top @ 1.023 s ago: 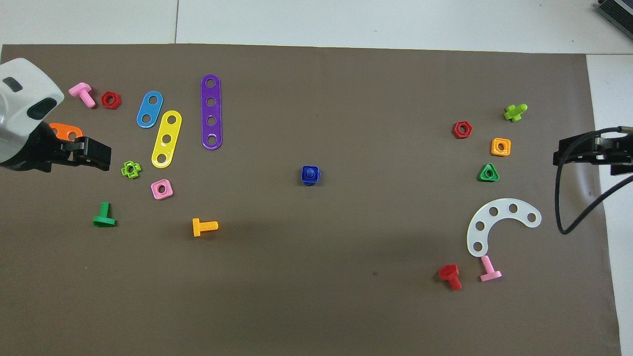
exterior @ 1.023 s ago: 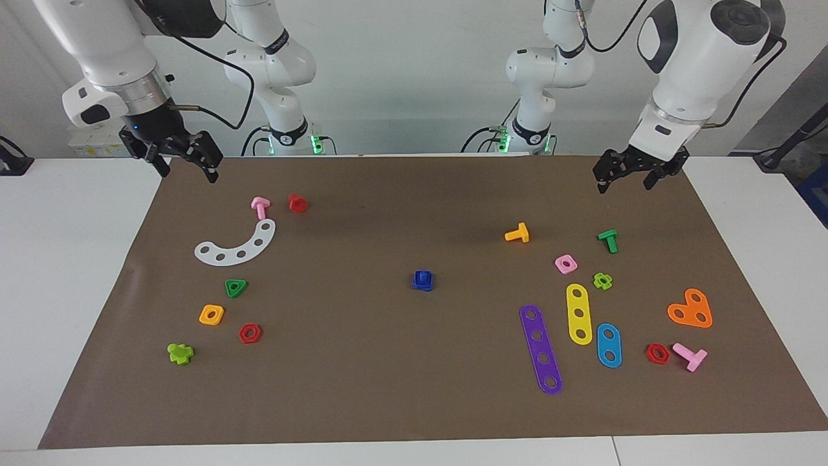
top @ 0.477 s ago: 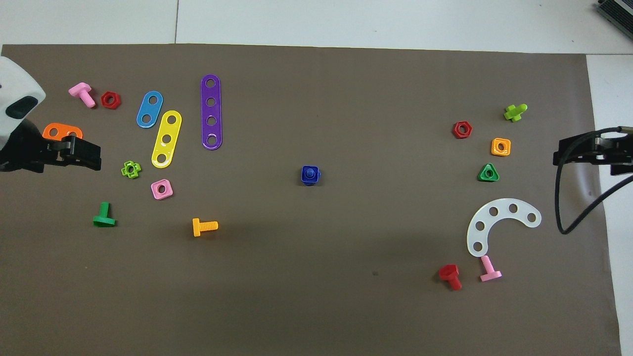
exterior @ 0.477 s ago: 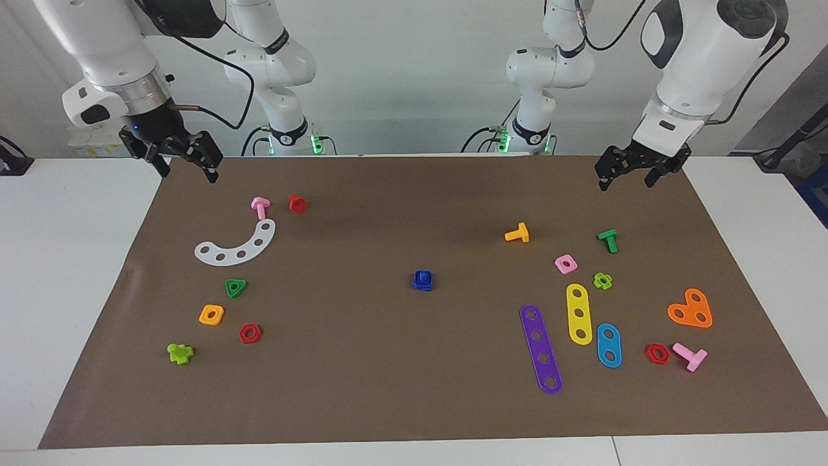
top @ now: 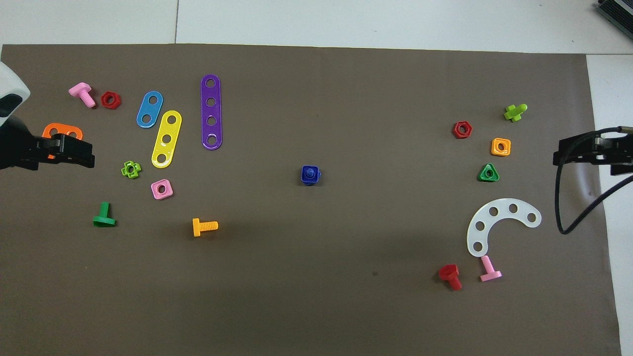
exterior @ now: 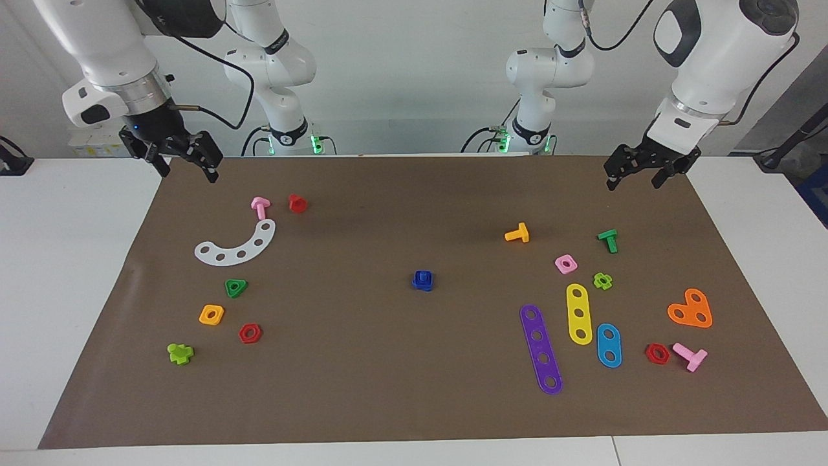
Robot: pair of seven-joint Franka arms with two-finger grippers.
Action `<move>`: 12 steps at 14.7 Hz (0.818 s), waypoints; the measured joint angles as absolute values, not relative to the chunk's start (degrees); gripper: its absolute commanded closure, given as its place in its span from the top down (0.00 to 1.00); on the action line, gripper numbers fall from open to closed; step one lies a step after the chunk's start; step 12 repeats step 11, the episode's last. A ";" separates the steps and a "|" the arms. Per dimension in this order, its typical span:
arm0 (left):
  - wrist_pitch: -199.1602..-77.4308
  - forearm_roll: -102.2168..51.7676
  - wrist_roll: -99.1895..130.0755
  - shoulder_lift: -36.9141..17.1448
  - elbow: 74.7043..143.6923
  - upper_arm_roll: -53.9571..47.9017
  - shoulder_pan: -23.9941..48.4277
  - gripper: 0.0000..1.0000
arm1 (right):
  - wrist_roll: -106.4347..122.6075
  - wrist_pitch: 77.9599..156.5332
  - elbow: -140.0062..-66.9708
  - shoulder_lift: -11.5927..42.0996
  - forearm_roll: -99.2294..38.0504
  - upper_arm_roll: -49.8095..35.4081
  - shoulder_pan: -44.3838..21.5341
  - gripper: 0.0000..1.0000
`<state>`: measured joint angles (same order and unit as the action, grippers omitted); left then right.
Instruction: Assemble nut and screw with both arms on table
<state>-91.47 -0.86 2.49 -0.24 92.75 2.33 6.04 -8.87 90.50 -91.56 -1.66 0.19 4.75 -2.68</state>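
The dark-blue nut (exterior: 422,281) is seated on the dark-blue screw (top: 309,172) at the centre of the brown mat (exterior: 401,388) that covers the table (exterior: 71,259). In the overhead view the stem of the screw is seen in the centre hole of the nut. The assembled pair stands free of both grippers and well apart from all other parts.

The left gripper (exterior: 636,175) is held in the air over the mat at the left arm's end. Its fingers are spread apart and nothing is held between them. In the overhead view it overlaps the orange heart-shaped plate (top: 54,132).

The right gripper (exterior: 186,167) is held in the air over the mat edge at the right arm's end, close to the robots. Its fingers are spread apart and nothing is held between them.

Toward the left arm's end, the orange T-shaped bolt (exterior: 517,233), the pink square nut (exterior: 565,263), the yellow strip (exterior: 579,314) and the purple strip (exterior: 541,349) lie on the mat. Toward the right arm's end, the white curved strip (exterior: 237,246), the green triangular nut (exterior: 235,287) and the orange-yellow square nut (exterior: 211,314) lie on the mat.
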 measured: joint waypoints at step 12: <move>-91.72 -1.12 2.43 0.06 92.25 2.33 6.04 1.00 | -8.87 90.50 -91.56 -1.66 0.19 4.75 -2.68 1.00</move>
